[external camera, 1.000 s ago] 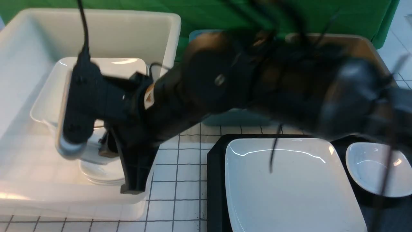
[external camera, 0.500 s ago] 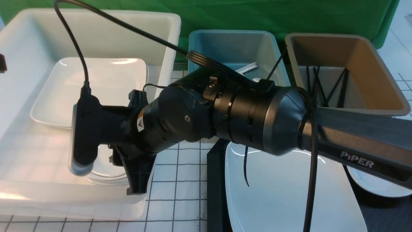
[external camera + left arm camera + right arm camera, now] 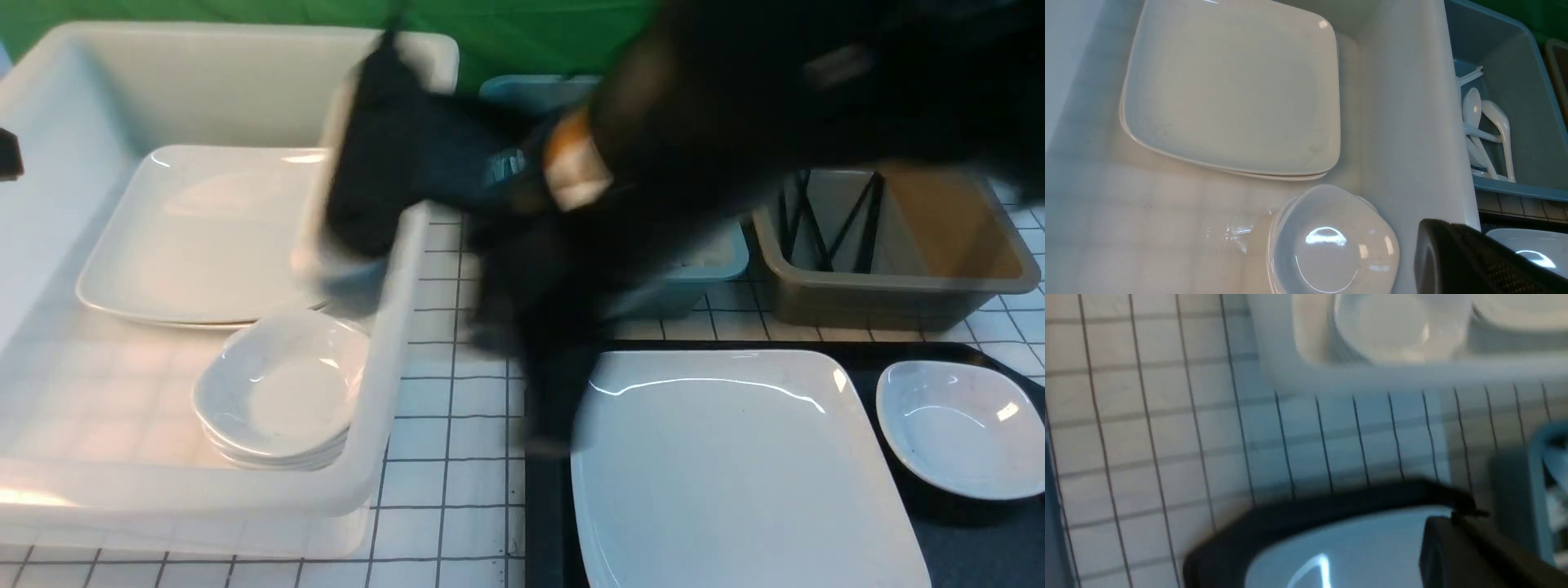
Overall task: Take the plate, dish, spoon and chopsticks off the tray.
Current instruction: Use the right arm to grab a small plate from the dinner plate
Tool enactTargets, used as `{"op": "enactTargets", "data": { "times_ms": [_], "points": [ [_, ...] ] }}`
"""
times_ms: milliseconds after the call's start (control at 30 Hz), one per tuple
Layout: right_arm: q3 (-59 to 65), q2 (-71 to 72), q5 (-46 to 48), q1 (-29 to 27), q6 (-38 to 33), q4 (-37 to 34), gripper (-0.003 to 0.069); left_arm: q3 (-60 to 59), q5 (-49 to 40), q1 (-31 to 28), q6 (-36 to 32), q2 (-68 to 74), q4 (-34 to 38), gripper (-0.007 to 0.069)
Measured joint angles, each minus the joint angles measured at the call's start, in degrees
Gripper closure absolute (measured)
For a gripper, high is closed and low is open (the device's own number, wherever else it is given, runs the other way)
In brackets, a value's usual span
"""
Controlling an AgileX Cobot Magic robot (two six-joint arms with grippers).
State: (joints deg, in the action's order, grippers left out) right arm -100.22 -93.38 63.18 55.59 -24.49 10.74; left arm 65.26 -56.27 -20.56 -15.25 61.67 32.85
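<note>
Your right arm shows as a dark blur across the upper middle of the front view, hiding most of the blue bin (image 3: 702,261) and the back part of the brown bin (image 3: 898,286). The right gripper (image 3: 549,416) hangs by the far left corner of the tray (image 3: 547,506). Its jaws are pressed together and, as far as the blur lets you judge, hold nothing. The left gripper (image 3: 1470,261) is closed too, near the left side of the white bin (image 3: 384,384); only one finger shows.

The plate (image 3: 735,465) sits on the black tray with the dish (image 3: 959,429) just beside it on the right, and the picture's edge cuts off both. In the white bin lie a stack of plates (image 3: 204,237) and a stack of small dishes (image 3: 277,392). Spoons (image 3: 1490,134) lie in the blue bin and chopsticks (image 3: 849,216) lean in the brown one. Everything stands on a white gridded tabletop (image 3: 457,408) before a green backdrop (image 3: 506,33).
</note>
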Motion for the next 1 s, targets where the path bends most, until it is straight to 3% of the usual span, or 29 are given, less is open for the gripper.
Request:
{"op": "enactTargets", "data": {
  "times_ms": [133, 167, 300, 467, 567, 767, 1000],
  "points": [
    [3.1, 10.5, 1.8, -2.9, 10.4, 5.5, 0.0629, 0.0, 0.0, 0.0, 0.0, 0.0, 0.4, 0.0625],
    [6.5, 16.1, 1.8, -6.1, 14.1, 6.5, 0.0629, 0.0, 0.0, 0.0, 0.0, 0.0, 0.6, 0.0625],
    [16.6, 25.6, 1.8, -13.9, 16.9, 7.4, 0.0629, 0.0, 0.0, 0.0, 0.0, 0.0, 0.7, 0.0625],
    [40.5, 30.8, 1.4, -33.2, 18.1, 0.6, 0.0629, 0.0, 0.0, 0.0, -0.8, 0.0, 0.9, 0.0625],
    [52.0, 26.5, 1.1, -41.1, 17.2, -2.4, 0.0629, 0.0, 0.0, 0.0, -0.9, 0.0, 0.9, 0.0625],
    [54.9, 18.3, -8.5, -43.9, 18.2, -3.2, 0.0613, 0.0, -0.1, 0.0, -1.8, 0.0, -1.2, 0.0625],
    [51.6, 12.4, -11.9, -42.4, 15.7, 0.3, 0.0452, 0.0, -0.5, 0.0, -2.1, 0.0, -2.7, 0.0625]
  ]
}}
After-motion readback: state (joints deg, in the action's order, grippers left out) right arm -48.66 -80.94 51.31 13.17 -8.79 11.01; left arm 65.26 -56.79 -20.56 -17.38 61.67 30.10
